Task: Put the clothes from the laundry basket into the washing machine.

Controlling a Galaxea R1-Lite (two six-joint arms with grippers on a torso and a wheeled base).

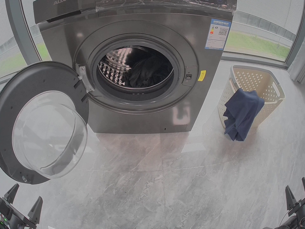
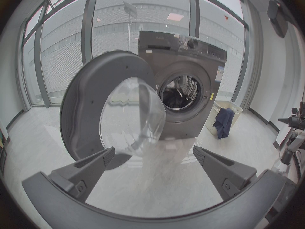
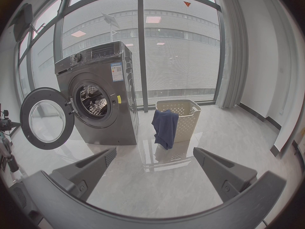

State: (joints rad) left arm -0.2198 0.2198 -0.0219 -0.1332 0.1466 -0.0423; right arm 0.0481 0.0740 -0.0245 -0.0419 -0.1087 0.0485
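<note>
The grey washing machine [image 1: 133, 64] stands ahead with its round door [image 1: 41, 121] swung open to the left. Dark clothes [image 1: 146, 72] lie inside the drum. A cream laundry basket [image 1: 254, 83] stands on the floor to the machine's right, and a dark blue garment [image 1: 241, 113] hangs over its front rim. The machine [image 2: 187, 89], basket [image 2: 227, 107] and blue garment [image 2: 224, 121] also appear in the left wrist view, and the garment [image 3: 165, 128] and basket [image 3: 182, 115] in the right wrist view. My left gripper [image 2: 152, 155] and right gripper [image 3: 152, 155] are both open, empty, held low and well back from the machine.
Glossy grey marble floor [image 1: 165, 182] stretches between me and the machine. Floor-to-ceiling windows [image 3: 178, 48] stand behind the machine. The open door reaches out over the floor at front left.
</note>
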